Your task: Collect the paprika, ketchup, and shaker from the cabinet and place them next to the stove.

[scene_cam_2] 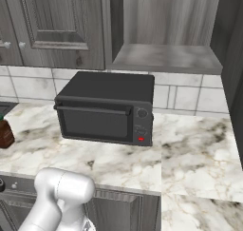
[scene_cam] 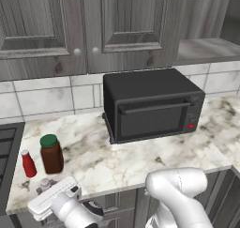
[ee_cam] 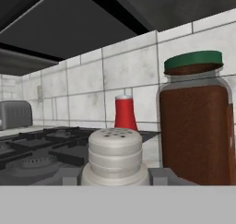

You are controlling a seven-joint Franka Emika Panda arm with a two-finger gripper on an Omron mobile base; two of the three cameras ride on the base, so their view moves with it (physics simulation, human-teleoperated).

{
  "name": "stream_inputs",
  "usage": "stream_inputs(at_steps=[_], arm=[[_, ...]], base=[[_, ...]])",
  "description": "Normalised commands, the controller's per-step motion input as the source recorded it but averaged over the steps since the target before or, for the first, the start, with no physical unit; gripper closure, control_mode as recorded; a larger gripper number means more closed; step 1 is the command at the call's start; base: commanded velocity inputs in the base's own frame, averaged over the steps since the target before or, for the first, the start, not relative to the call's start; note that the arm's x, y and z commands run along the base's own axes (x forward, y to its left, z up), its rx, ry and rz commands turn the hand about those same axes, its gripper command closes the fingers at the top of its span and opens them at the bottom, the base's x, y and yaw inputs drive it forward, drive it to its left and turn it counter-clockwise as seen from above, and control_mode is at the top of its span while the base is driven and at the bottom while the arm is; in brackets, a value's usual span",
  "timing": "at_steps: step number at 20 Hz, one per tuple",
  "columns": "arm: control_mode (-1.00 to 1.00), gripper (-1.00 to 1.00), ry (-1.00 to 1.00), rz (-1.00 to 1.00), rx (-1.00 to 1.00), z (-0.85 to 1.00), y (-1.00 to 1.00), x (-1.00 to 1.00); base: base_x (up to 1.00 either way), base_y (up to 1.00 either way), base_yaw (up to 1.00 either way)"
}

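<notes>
claw [scene_cam: 45, 190] gripping shaker [ee_cam: 115, 155], paprika [ee_cam: 195, 121] beside, ketchup [ee_cam: 125, 112] behind

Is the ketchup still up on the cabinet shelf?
No, the ketchup stands on the counter beside the paprika, near the stove.

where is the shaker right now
In the left base view the shaker stands at the counter's front edge, near the stove, just in front of the paprika and ketchup, right at the gripper.
</notes>
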Motion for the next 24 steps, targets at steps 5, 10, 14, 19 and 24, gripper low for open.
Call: stream_inputs(at_steps=[5,10,14,19,24], arm=[[-1.0,1.0,0.0,0.0,0.01,-0.1,0.0,0.26],[-1.0,1.0,0.0,-0.01,0.0,-0.03,0.0,0.18],[-1.0,1.0,0.0,-0.04,0.0,0.0,0.03,0.1],[-1.0,1.0,0.0,-0.04,0.0,0.0,0.05,0.1],[-1.0,-1.0,0.0,-0.02,0.0,-0.1,0.03,0.12]], base=[[0.0,0.0,0.0],[0.0,0.0,0.0],[0.0,0.0,0.0],[0.0,0.0,0.0],[0.0,0.0,0.0]])
